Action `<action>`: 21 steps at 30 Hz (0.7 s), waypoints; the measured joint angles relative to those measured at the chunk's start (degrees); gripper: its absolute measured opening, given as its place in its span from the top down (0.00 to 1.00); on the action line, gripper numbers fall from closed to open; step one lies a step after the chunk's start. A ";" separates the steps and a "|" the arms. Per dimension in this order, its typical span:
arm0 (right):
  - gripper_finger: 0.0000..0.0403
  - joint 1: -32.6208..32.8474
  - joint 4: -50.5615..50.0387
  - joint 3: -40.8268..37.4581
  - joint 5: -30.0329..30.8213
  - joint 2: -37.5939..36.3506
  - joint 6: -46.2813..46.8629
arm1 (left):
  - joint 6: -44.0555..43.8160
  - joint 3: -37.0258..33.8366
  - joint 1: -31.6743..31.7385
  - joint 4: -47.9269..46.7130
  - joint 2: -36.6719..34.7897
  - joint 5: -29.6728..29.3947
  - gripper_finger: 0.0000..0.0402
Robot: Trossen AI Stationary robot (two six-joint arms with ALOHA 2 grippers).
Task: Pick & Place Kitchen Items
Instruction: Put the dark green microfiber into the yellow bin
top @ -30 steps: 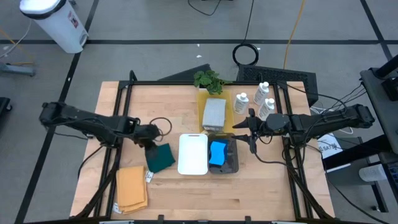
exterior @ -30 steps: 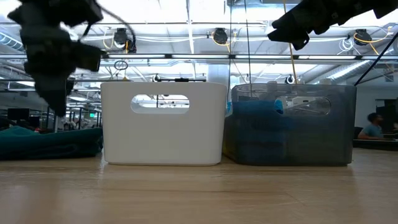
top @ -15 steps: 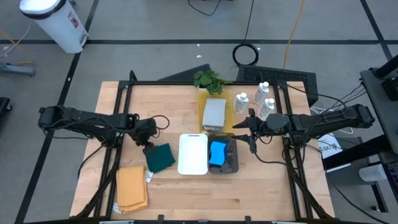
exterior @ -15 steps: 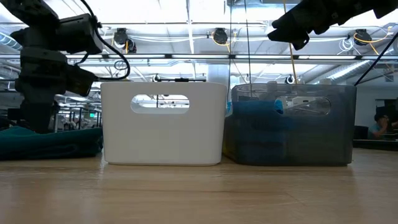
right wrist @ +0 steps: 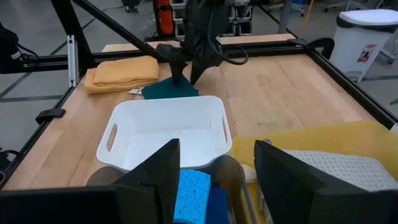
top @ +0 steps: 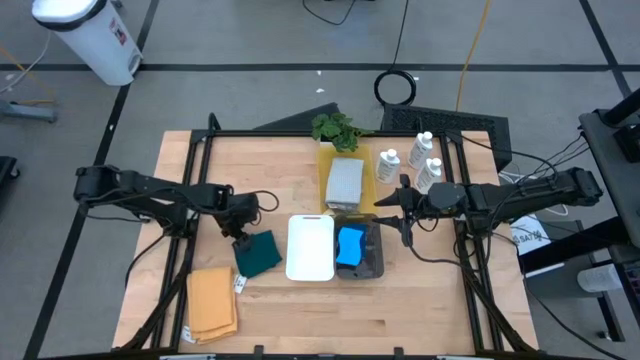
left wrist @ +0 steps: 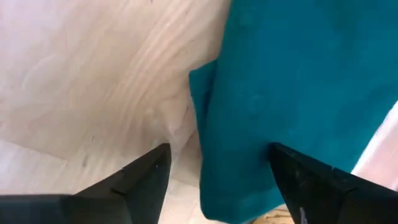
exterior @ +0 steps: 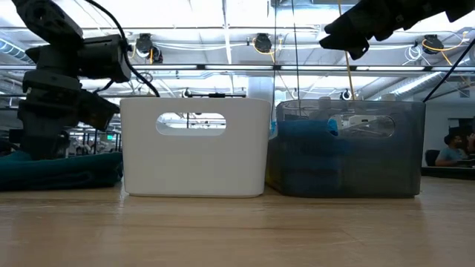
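A dark green cloth [top: 258,253] lies flat on the wooden table [top: 420,290], just left of an empty white bin [top: 310,247], as the left gripper [top: 241,237] stands over its far edge with jaws spread wide, one finger [left wrist: 140,180] over bare wood. The right gripper [top: 404,226], also open, hangs beside the grey bin [top: 372,262] holding blue sponges [top: 349,247]

Dark green cloth [top: 259,253] lies flat left of the bins, orange-tan cloth [top: 211,303] nearer, sponges [top: 350,246] binned, bottles [top: 428,174] far right.
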 joint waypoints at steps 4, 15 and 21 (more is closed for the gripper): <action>0.57 0.00 -0.02 0.00 -0.01 -0.01 -0.02 | 1.81 0.09 -0.02 1.88 2.22 1.74 0.38; 0.57 -0.02 -0.02 0.00 0.00 -0.01 -0.02 | 2.43 -0.04 -0.72 2.03 2.77 -2.00 0.68; 0.57 -0.01 -0.02 0.00 0.00 -0.01 -0.01 | 2.75 -0.04 -1.38 1.15 2.76 -4.43 0.96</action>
